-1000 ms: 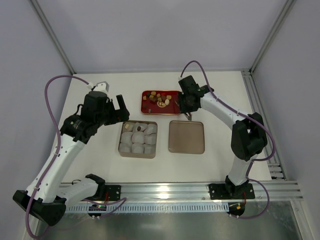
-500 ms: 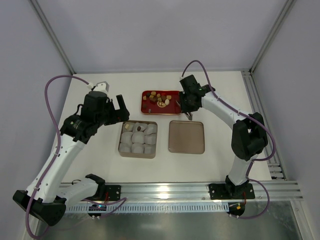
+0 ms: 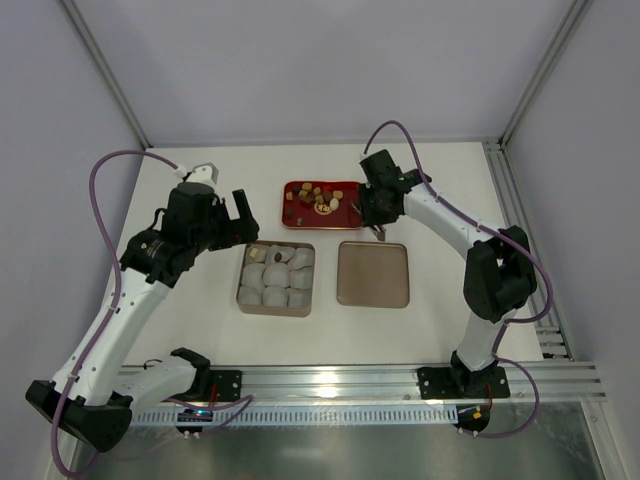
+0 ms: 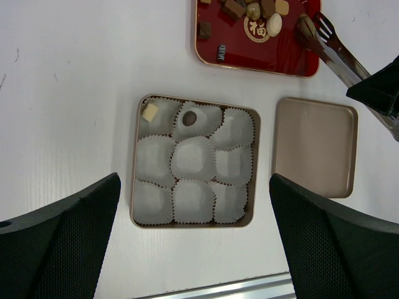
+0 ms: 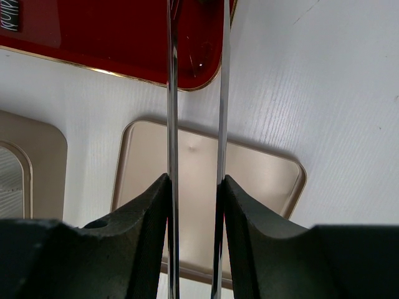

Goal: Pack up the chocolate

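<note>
R gripper [image 5: 194, 187] nudged; tongs [image 4: 333, 50] right of chocolate [image 4: 262, 18].

Left arm [image 3: 120, 315], right arm [image 3: 440, 218]: white links, black joints, black bases; purple cable [image 3: 93, 185] loops along each; left gripper fingers [image 4: 59, 243] black, mesh-textured

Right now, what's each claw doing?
The left claw is open, empty.
The right claw is closed on the tongs.

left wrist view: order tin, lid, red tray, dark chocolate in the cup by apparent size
1. tin
2. lid
3. dark chocolate
The red tray is cropped by the top edge, so unsure against tin and lid; it's bigger than the chocolate.
</note>
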Controlling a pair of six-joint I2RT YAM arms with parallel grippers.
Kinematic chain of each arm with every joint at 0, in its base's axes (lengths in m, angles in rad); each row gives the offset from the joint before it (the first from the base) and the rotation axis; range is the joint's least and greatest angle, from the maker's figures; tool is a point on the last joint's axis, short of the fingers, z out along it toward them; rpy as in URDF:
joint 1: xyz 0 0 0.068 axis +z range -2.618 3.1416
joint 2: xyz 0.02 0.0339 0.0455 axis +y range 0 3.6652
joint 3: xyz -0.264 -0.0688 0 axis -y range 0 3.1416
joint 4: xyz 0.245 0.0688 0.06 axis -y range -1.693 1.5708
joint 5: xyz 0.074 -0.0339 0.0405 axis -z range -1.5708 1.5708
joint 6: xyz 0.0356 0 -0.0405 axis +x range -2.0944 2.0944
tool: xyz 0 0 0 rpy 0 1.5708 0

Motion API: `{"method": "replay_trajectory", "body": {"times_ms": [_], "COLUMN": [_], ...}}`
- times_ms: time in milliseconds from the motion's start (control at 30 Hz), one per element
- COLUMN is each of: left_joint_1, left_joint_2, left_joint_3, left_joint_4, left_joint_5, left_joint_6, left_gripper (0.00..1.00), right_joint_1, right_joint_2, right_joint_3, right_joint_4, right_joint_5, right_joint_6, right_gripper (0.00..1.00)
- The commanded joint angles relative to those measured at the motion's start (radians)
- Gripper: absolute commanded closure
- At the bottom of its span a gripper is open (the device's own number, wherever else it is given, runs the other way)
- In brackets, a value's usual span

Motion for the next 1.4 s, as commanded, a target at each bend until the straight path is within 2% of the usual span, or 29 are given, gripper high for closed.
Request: {"method": "replay_trajectory", "body": {"times_ms": [0, 1000, 1367], "left_joint_1": [0.003, 0.003, 0.003], "left_joint_2": [-0.017, -0.016, -0.017], "left_joint_3": [0.012, 0.016, 0.015], "left_joint_4": [0.014, 0.017, 0.017], "left_joint_5": [0.006, 0.007, 0.003], "left_joint_6": [0.003, 0.005, 0.006], "left_gripper": [0.0, 0.0, 0.0], "right_joint_1": [-0.003, -0.037, -0.039], "right_joint_2": [-0.071, 0.003, 0.011], "right_joint_3": [-0.007, 0.053, 0.076], "right_joint_4": [0.004, -0.021, -0.03], "right_joint_5": [-0.007, -0.069, -0.082], "right_joint_6": [-0.009, -0.046, -0.052], "right_gripper": [0.59, 0.6, 0.66]}}
